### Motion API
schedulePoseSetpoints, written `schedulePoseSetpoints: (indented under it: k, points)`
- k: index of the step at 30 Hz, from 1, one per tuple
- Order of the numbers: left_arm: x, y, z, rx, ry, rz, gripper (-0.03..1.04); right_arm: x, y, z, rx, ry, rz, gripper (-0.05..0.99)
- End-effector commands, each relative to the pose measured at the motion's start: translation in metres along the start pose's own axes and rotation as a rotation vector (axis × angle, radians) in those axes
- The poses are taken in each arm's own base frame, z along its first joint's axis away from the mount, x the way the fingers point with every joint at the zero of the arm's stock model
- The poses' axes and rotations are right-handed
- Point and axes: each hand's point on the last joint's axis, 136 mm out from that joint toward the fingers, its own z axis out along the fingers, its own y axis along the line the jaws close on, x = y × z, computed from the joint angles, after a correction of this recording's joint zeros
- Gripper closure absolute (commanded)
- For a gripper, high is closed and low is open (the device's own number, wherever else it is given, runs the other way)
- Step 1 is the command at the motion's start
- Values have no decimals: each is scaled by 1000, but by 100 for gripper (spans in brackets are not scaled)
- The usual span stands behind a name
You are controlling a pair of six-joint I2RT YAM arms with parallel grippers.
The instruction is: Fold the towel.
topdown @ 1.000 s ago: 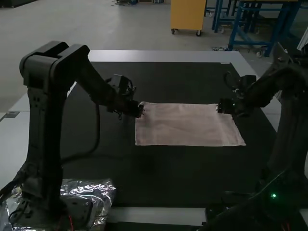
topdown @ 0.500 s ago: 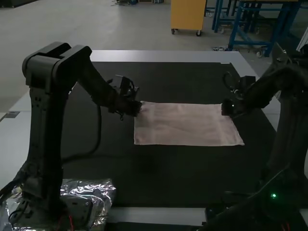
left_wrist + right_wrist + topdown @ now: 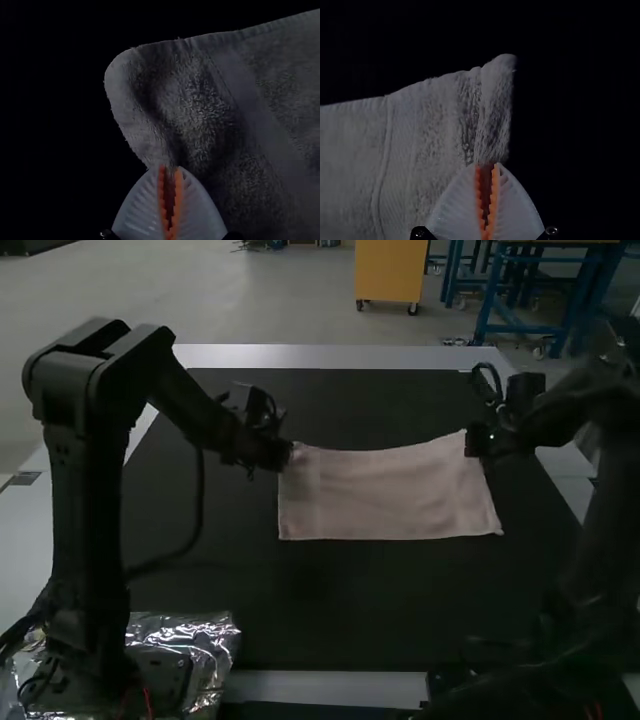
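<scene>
Two risks, mid-desk (image 3: 330,610), with towel (image 3: 385,495) spread out: skewed fold from uneven lift, given sag along far edge; slip from shallow tip grip. Pinching at far-left corner with left fingers (image 3: 142,207), at far-right corner with right fingers (image 3: 520,207). Probably enough room toward desk's near edge; avoid foil (image 3: 212,638) by desk's near-left corner.

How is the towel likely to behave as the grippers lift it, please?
The towel will probably hang floppy, since its far edge sags between the left gripper and right gripper. Its fuzzy pile suggests it should grip well rather than slip.
</scene>
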Motion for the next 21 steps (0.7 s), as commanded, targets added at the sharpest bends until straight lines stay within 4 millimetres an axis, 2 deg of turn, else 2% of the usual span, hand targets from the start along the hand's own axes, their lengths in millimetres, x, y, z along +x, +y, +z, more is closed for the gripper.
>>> schedulePoseSetpoints:
  k: [1, 11, 21]
  points:
    - [-6, 1, -14, 9, -18, 3, 99, -7, -9, -17, 4, -30, 27, 96]
    - [-16, -14, -50, 37, -36, 0, 99, 10, -23, -41, -2, -3, 51, 96]
    - [7, -29, -80, 56, 11, -34, 99, 32, -21, -65, -34, 33, 57, 96]
